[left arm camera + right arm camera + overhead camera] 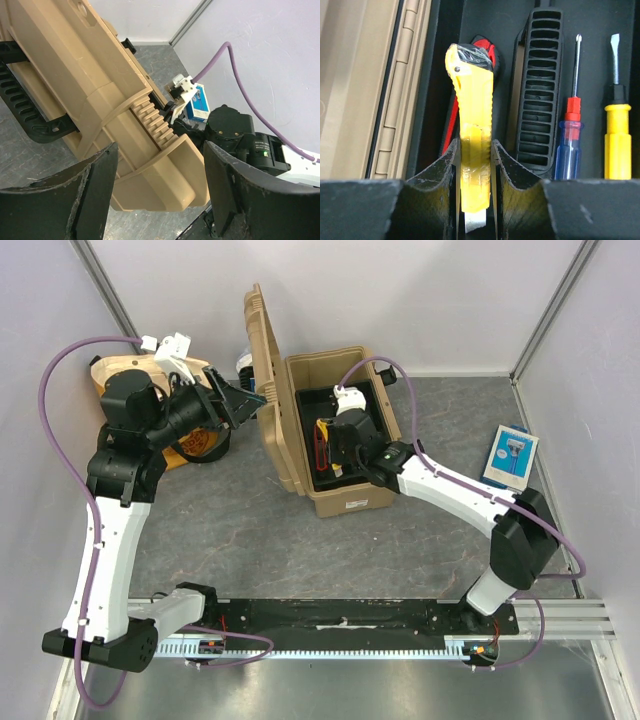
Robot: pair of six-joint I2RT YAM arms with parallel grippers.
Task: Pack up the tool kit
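The tan ribbed toolbox (345, 495) stands open at the table's middle, its lid (262, 390) upright on the left. My right gripper (345, 445) is down in the black inner tray (375, 405), shut on the yellow cutter (475, 145). A red cutter (451, 125) lies under and left of it. Two screwdrivers, one blue-and-red (569, 145) and one yellow (617, 145), lie in the tray to the right of its black handle (537, 95). My left gripper (238, 398) is open, just left of the lid, whose outer ribbed face (100, 95) fills the left wrist view.
A yellow cloth bag (195, 440) lies at the back left under my left arm. A flat blue-white packet (512, 456) lies at the right near the wall. Grey walls enclose the table on three sides.
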